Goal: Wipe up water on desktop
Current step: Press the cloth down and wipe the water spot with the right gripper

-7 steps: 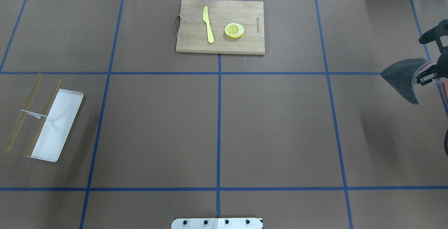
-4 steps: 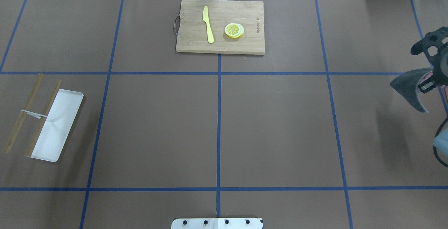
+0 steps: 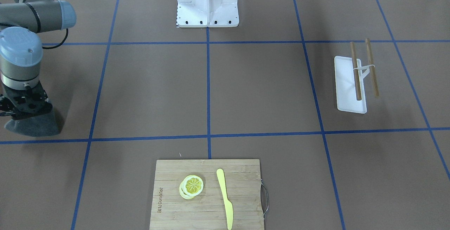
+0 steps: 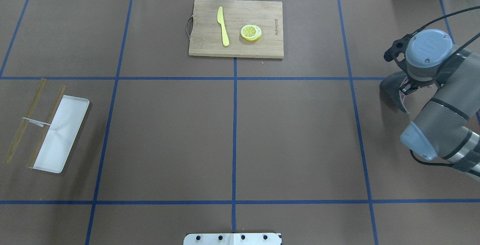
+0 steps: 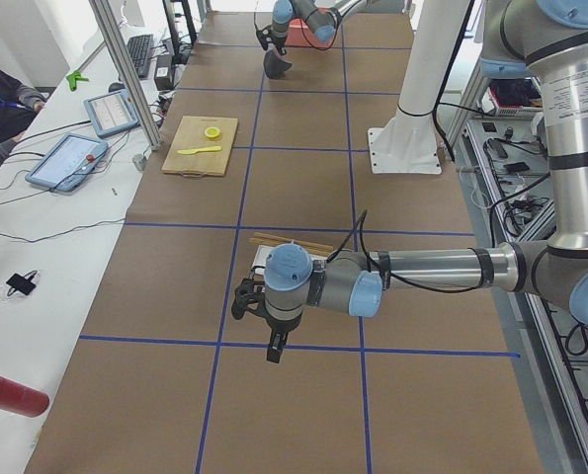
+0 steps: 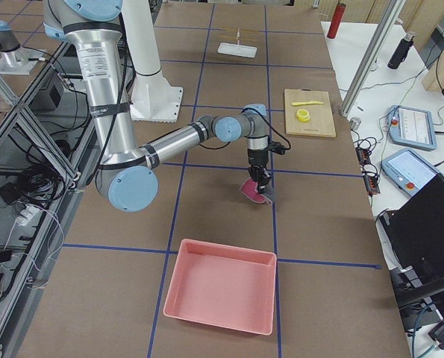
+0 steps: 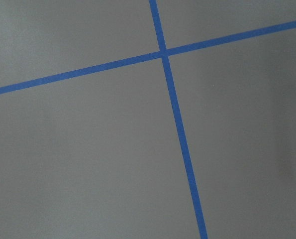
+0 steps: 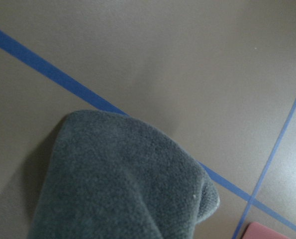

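The desktop (image 4: pixel 300 136) is a big flat brown top with thin blue tape lines (image 7: pixel 177 124) that make large squares. It lies under everything and fills most of the views.

The right gripper (image 4: pixel 407 88) is on the right side of the desktop. It points down and its fingers are closed tight on a grey cloth (image 3: pixel 35 126). The cloth hangs down from the fingers, low over the brown top and next to a blue line. I cannot tell if it touches the top. In the side view the cloth shows a pink side too. The right wrist camera sees the soft grey cloth up close, with blue lines behind it.

The left gripper (image 5: pixel 275 348) hangs over the left side of the desktop, near a blue line and close to the white tray (image 4: pixel 60 136). It points down with nothing under it but brown top. I cannot tell how wide its fingers are.

Two brown wooden bars are held up above the white tray. A small white piece joins them.

At the far middle sits a wooden cutting board (image 4: pixel 236 46). A yellow knife (image 4: pixel 223 26) and lemon slices (image 4: pixel 251 32) lie on it, side by side but apart.

A pink bin (image 6: pixel 222 287) sits at the right end of the table, past the cloth.
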Robot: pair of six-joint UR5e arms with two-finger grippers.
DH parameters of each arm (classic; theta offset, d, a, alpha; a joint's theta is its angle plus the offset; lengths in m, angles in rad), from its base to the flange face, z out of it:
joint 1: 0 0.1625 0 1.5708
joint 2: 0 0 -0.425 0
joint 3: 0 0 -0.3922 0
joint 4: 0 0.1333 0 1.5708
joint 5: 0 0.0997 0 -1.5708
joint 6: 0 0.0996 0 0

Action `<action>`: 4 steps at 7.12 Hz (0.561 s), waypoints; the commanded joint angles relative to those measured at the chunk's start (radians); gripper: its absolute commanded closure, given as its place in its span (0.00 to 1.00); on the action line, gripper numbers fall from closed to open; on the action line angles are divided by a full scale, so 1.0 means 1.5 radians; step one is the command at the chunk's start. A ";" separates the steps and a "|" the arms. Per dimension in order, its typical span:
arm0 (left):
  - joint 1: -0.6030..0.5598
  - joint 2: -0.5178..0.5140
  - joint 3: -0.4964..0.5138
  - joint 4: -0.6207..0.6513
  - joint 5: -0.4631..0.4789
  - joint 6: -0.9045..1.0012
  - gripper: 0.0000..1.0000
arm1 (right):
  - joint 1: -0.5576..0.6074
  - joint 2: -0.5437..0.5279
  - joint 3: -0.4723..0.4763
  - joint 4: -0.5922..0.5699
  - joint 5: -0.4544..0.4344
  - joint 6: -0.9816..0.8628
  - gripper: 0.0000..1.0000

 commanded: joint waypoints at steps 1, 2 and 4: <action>0.000 0.000 0.000 0.000 0.000 0.000 0.01 | -0.055 0.076 -0.032 -0.033 -0.002 0.064 1.00; 0.000 0.000 0.000 0.001 0.000 0.000 0.01 | -0.078 0.109 -0.037 -0.035 0.002 0.114 1.00; 0.000 0.000 0.001 0.002 0.000 0.000 0.01 | -0.115 0.187 -0.043 -0.065 0.016 0.218 1.00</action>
